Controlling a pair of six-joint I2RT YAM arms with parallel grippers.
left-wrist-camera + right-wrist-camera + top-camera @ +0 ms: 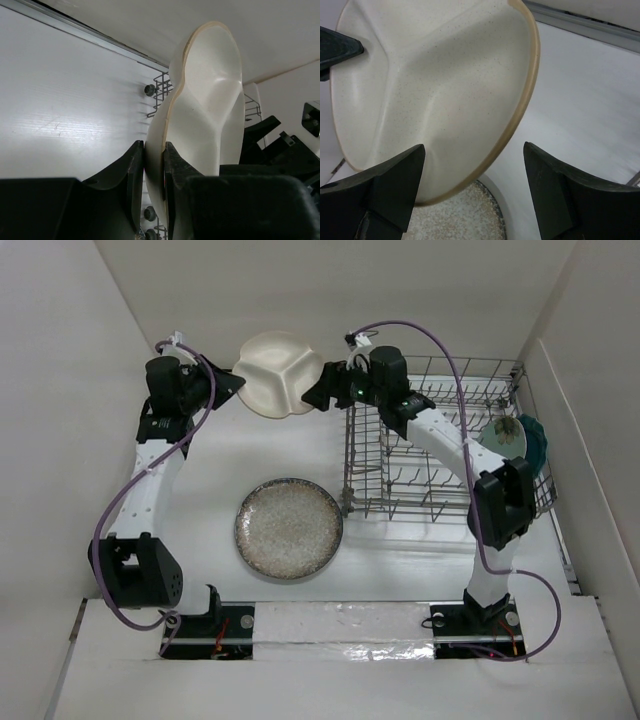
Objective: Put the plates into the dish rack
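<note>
My left gripper is shut on the left rim of the cream three-compartment plate and holds it tilted above the table; the wrist view shows the rim pinched between its jaws. My right gripper is open at the plate's right edge. In the right wrist view, the plate has its rim lying between the spread fingers, not clamped. The speckled grey-beige plate lies flat on the table. The pale mint plate and dark teal plate stand at the right end of the grey wire dish rack.
The rack fills the right half of the table, its left edge close to the speckled plate. White walls enclose the table on the left, back and right. The arm bases sit at the near edge. The left finger shows in the right wrist view.
</note>
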